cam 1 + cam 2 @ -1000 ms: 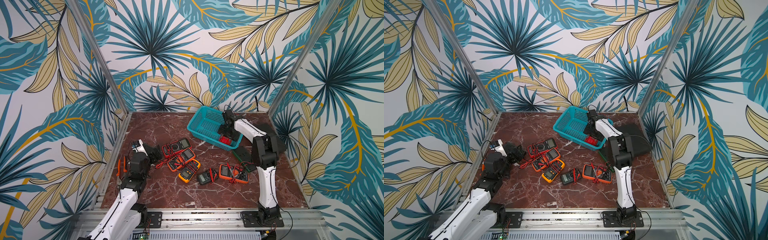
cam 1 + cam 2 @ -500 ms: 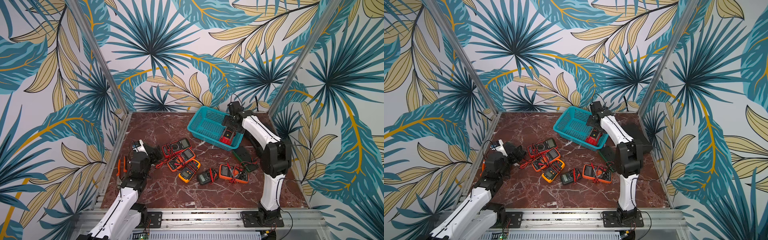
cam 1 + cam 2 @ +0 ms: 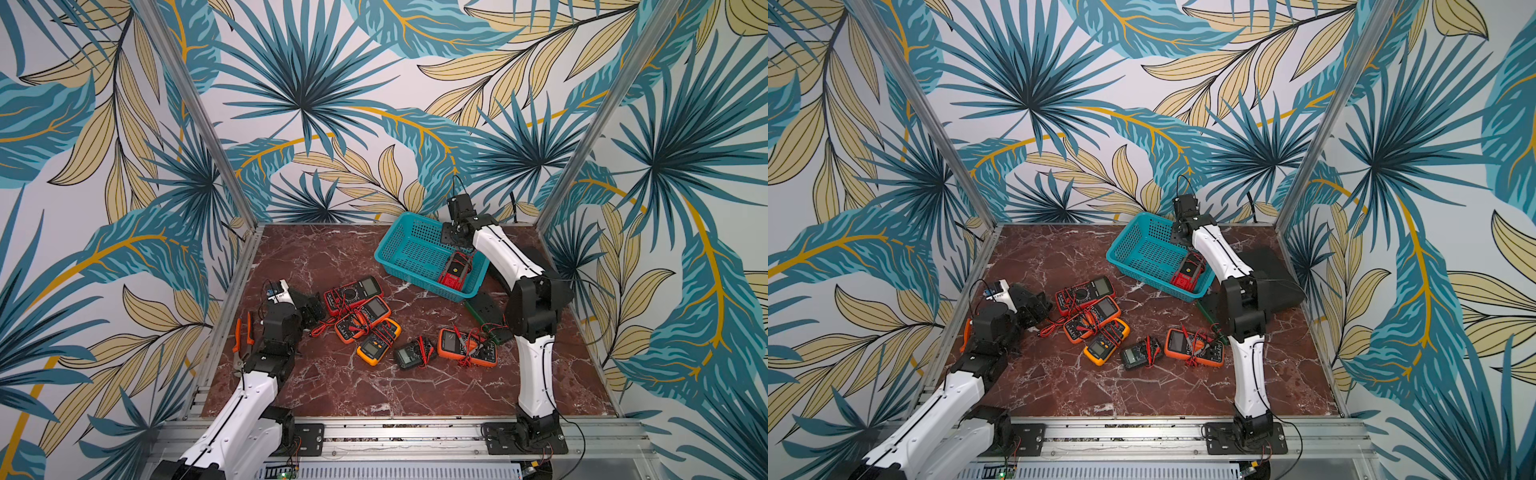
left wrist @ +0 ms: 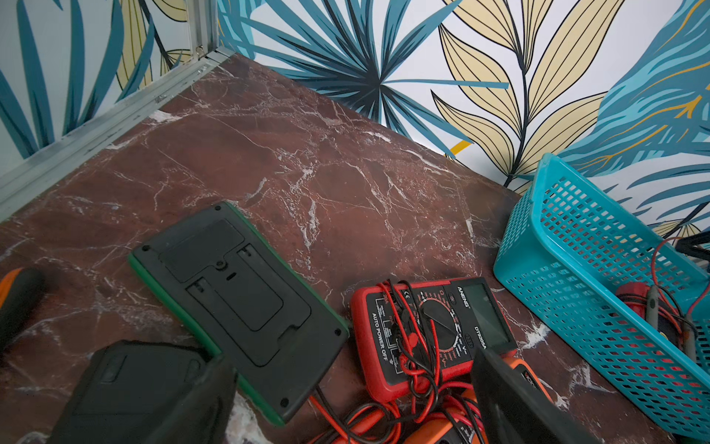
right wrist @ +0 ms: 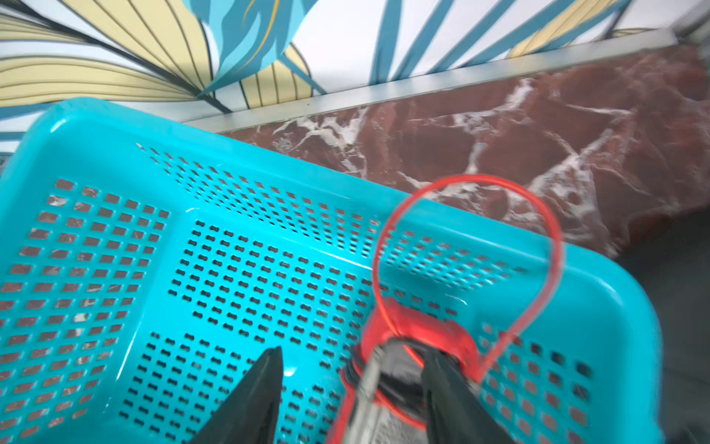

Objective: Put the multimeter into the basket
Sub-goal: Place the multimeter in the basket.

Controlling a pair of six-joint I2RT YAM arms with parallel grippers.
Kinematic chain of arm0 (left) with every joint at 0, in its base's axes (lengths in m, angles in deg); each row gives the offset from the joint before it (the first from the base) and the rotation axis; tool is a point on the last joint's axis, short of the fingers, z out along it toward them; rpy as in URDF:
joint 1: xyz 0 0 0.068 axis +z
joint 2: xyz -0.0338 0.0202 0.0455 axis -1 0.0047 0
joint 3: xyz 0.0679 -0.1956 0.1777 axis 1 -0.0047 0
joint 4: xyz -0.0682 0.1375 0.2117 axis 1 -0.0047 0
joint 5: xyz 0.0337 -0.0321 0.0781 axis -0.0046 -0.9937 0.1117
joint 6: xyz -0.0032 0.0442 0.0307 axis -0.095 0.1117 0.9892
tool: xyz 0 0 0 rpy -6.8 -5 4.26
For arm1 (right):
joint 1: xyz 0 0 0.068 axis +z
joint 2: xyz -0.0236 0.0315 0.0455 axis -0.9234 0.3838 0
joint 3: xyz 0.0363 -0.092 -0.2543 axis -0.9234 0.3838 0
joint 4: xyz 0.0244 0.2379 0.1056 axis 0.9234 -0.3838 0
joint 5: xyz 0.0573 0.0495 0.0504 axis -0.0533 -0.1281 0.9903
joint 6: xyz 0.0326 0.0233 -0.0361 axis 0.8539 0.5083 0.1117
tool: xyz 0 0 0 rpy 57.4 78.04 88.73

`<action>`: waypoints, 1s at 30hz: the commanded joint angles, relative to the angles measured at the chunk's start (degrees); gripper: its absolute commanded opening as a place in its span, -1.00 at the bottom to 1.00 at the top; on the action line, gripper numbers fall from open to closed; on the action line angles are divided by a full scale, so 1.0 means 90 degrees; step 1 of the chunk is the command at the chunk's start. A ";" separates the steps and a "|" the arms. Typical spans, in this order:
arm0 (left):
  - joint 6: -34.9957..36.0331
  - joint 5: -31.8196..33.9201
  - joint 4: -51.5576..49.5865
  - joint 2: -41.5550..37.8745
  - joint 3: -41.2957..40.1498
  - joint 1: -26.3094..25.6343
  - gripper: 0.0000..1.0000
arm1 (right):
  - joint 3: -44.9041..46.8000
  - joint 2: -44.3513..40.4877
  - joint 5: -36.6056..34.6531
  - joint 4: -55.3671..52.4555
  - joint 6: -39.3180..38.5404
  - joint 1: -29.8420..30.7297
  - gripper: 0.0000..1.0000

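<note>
Motion blur smears the right wrist view: the red multimeter [image 5: 418, 330] under the right end effector [image 5: 351, 353] shows only one end, the rest cut off at the frame edge with both fingers' bases, and whether a finger touches it cannot be told. In both top views that end effector's fingers are hidden behind its own wrist above the basket [image 3: 395, 237]. In the left wrist view the left end effector [image 4: 349, 355] shows only dark finger stubs; the orange multimeters [image 4: 442, 430] between them run out of frame, and a black case [image 4: 126, 384] sits partly behind one finger
</note>
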 commanded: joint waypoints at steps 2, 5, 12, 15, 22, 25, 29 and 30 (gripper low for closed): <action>0.0018 -0.0024 0.0114 0.0022 0.0085 -0.0013 1.00 | -0.0493 0.0548 0.0200 -0.0011 -0.0315 -0.0079 0.10; 0.0020 -0.0040 0.0121 0.0037 0.0098 -0.0008 1.00 | -0.0535 0.0695 0.0153 -0.0109 0.0004 -0.0235 0.10; -0.0021 -0.0088 0.0180 0.0060 0.0046 -0.0011 1.00 | -0.0369 0.0893 0.0242 -0.0418 0.0372 -0.0401 0.12; -0.0043 -0.0098 0.0189 0.0056 0.0050 -0.0013 1.00 | -0.0211 0.0851 0.0165 -0.0589 0.0641 -0.0414 0.12; -0.0040 -0.0104 0.0160 0.0026 0.0046 -0.0013 1.00 | 0.0286 0.0601 0.0169 -0.0795 0.1036 -0.0420 0.12; -0.0040 -0.0099 0.0150 0.0027 0.0026 -0.0006 1.00 | 0.0526 0.0429 0.0080 -0.0840 0.1133 -0.0424 0.21; -0.0051 -0.0079 0.0160 0.0014 0.0017 -0.0011 1.00 | 0.0802 0.0166 -0.0153 -0.0891 0.1259 -0.0436 0.36; -0.0050 -0.0080 0.0160 0.0010 0.0016 -0.0008 1.00 | 0.0858 0.0115 -0.0182 -0.0895 0.1276 -0.0435 0.39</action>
